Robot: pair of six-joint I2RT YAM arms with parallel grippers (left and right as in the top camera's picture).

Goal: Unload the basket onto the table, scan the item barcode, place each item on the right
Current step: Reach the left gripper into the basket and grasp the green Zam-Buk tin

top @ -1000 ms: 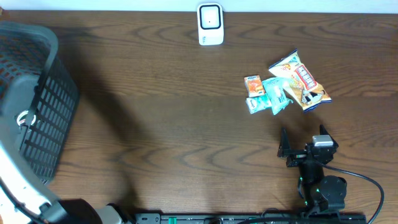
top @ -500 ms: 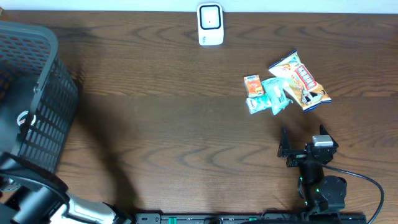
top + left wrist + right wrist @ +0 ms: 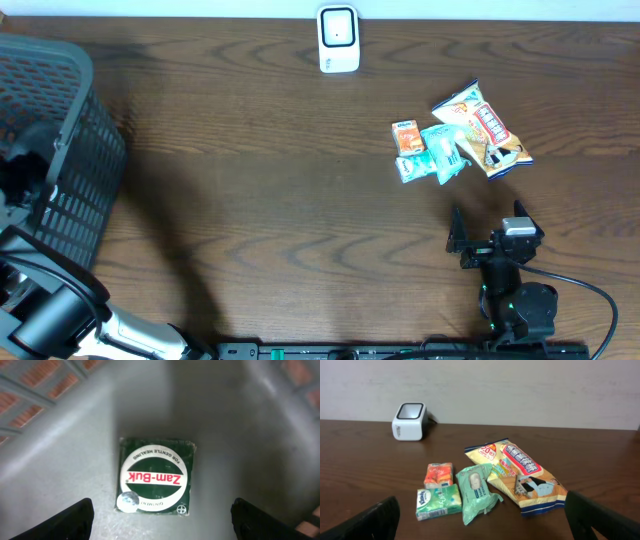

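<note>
Shows left end effector (image 3: 162,527) spread wide, empty, above green Zam-Buk box (image 3: 156,477) inside basket (image 3: 60,150) at surface's (image 3: 250,200) left edge; right end effector (image 3: 485,522) wide, empty, near front edge.

My left fingers (image 3: 65,522) are matt black. The box (image 3: 156,476) looks like printed card with a slight gloss, and its round sticker (image 3: 127,501) at seven o'clock is shiny silver. The basket (image 3: 60,450) floor is smooth, dull grey plastic. The table (image 3: 250,200) is dark, grained wood with a satin sheen. At twelve o'clock on it the scanner (image 3: 338,38) is glossy white plastic. The packs (image 3: 522,477) at two o'clock are shiny, crinkled film.
</note>
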